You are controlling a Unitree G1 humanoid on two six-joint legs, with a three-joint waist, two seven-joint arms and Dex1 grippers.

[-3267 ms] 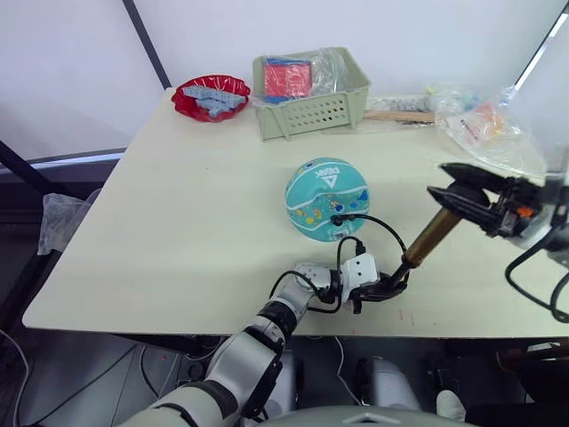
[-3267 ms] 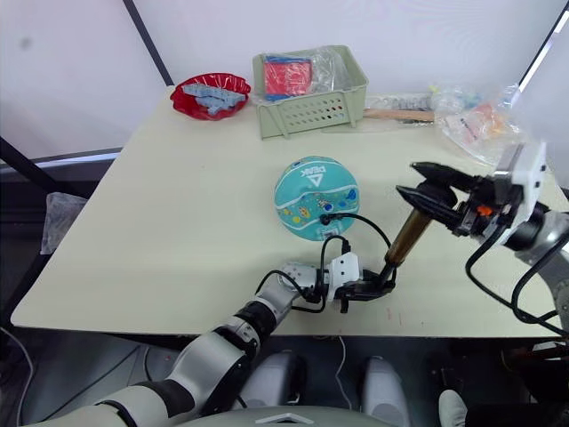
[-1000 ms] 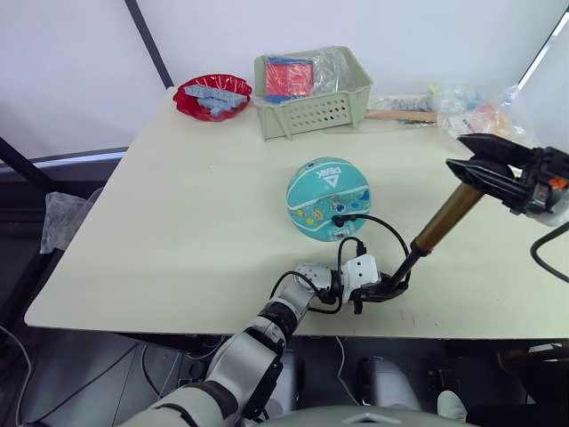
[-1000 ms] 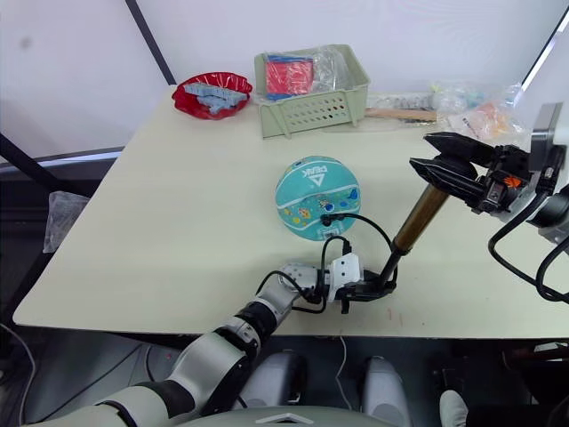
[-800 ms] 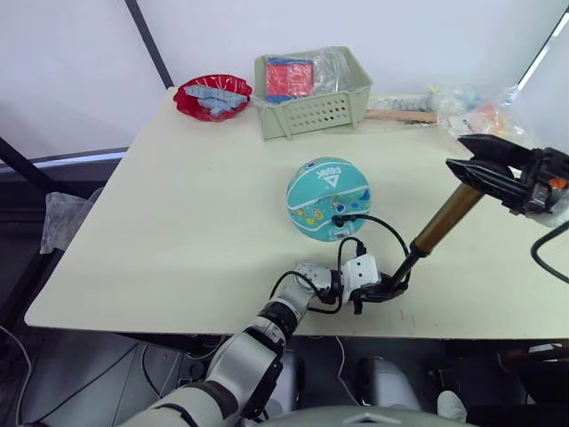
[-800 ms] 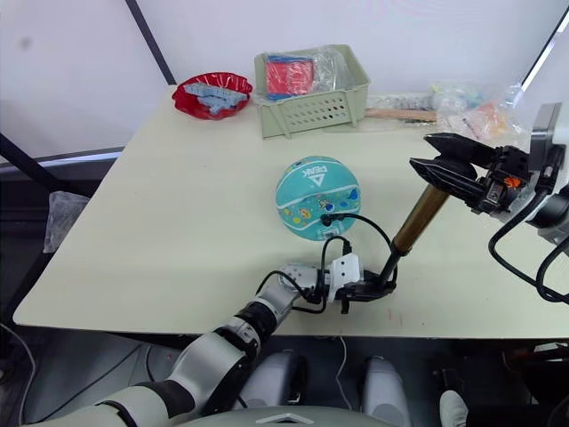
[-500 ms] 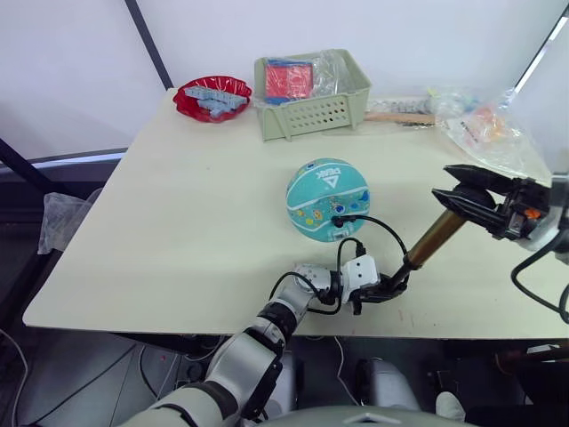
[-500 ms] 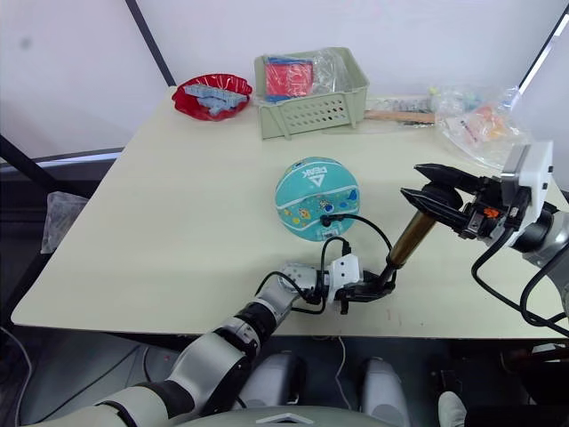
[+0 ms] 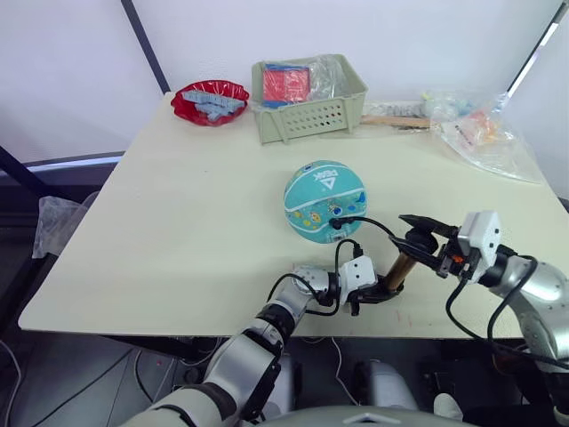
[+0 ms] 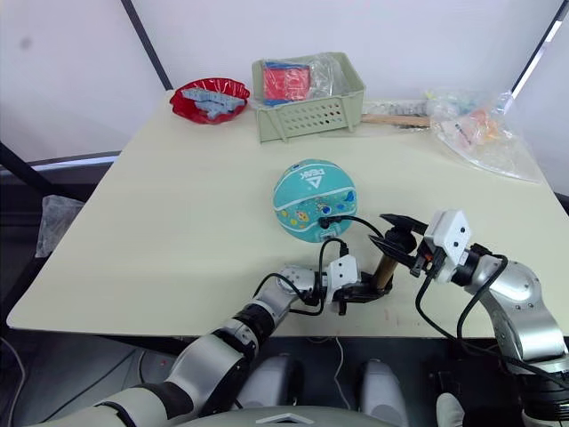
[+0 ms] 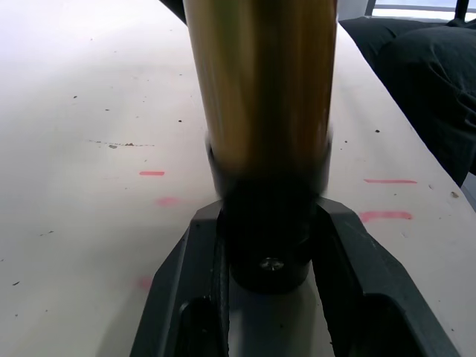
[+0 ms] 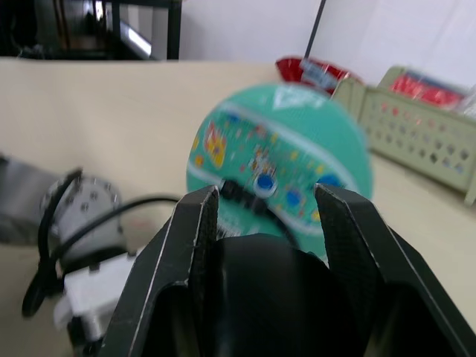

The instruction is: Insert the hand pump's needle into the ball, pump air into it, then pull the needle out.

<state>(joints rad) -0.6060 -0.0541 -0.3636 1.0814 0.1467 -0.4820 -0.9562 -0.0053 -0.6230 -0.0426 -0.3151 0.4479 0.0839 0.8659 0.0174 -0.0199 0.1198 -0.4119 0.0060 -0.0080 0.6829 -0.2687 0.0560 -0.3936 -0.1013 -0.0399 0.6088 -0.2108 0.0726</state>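
The teal ball (image 9: 324,199) rests mid-table. The thin black hose (image 9: 372,224) loops from the hand pump to the ball's near side; where its tip meets the ball, the needle is hidden. The pump (image 9: 401,267) stands tilted on the table, its gold barrel (image 11: 260,82) short between handle and base. My left gripper (image 9: 384,289) is shut on the pump's black bottom cap (image 11: 269,249). My right gripper (image 9: 405,233) is shut on the black T-handle (image 12: 268,297), low and close to the ball (image 12: 286,149).
A green basket (image 9: 308,100) with a red packet and a red bowl (image 9: 210,99) stand at the back. A clear plastic bag (image 9: 481,135) and a wooden stick (image 9: 391,120) lie back right. The table's front edge (image 9: 222,322) is just below my left gripper.
My right gripper has pushed the handle down toward the base, and much less of the pump now shows between handle and base. The left gripper and ball have stayed put.
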